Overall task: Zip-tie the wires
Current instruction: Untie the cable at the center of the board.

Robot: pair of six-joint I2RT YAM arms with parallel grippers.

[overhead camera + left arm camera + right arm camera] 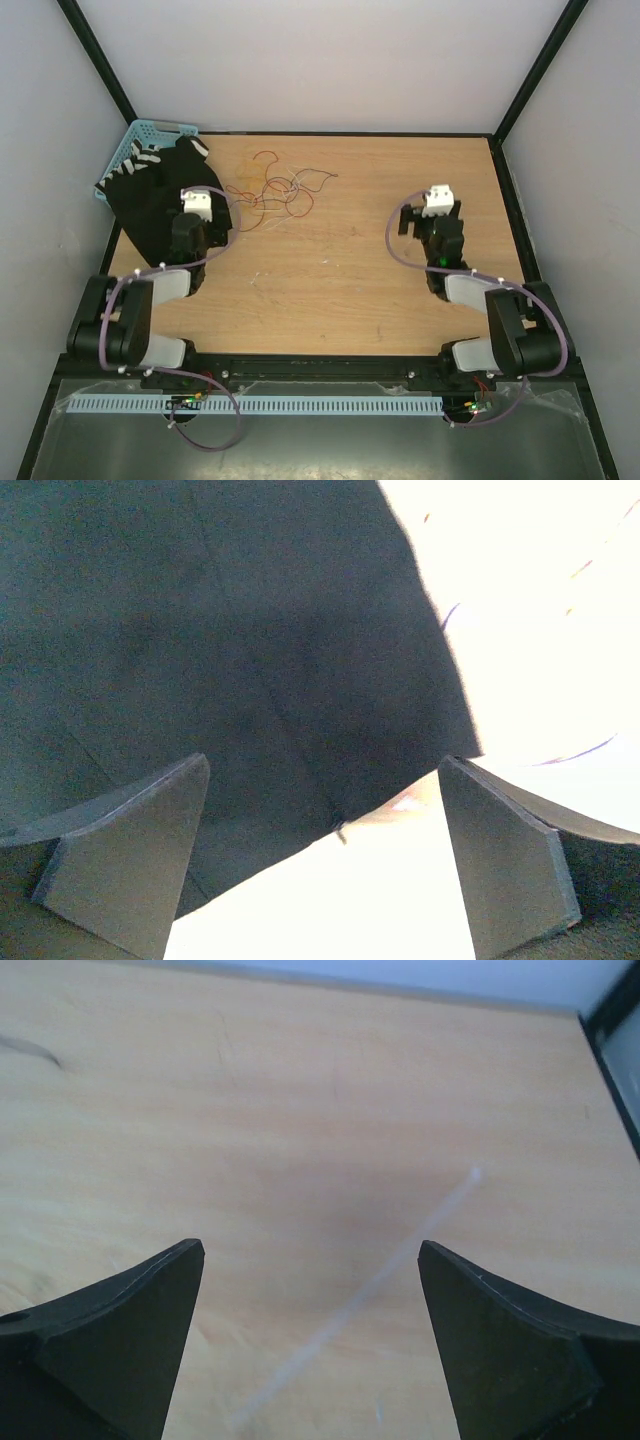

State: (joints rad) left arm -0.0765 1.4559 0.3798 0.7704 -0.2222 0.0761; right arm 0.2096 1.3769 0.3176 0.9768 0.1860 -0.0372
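Both arm bases sit bolted at the near edge of the bench (350, 280), with a white slotted strip (300, 405) running along just in front of them in my overhead view. From there I see the left arm reaching forward over a black sheet (150, 215) that covers the far-left part of the wood, and behind that sheet a light blue basket (135, 140) stands in the corner. On my left wrist feed, the left end effector (322, 775) is spread wide with nothing between its fingers (130, 860). It hangs over the right edge of the dark sheet, where the bright, washed-out wood begins. The wires (275, 190) lie in a loose curly tangle of red, dark and whitish strands on the bare wood. They are just right of the sheet, in the far-left half, slightly ahead of the left end effector. I cannot tell whether their left end touches the sheet. A few faint strands show at the upper right of the left wrist feed. The right end effector (310, 1255) is also spread wide and holds nothing, poised above bare wood on the right side, well apart from the tangle. Between its fingers a thin pale streak (380, 1280) crosses the wood diagonally, and I cannot tell what it is. Purple cables (392, 245) loop beside the right arm.
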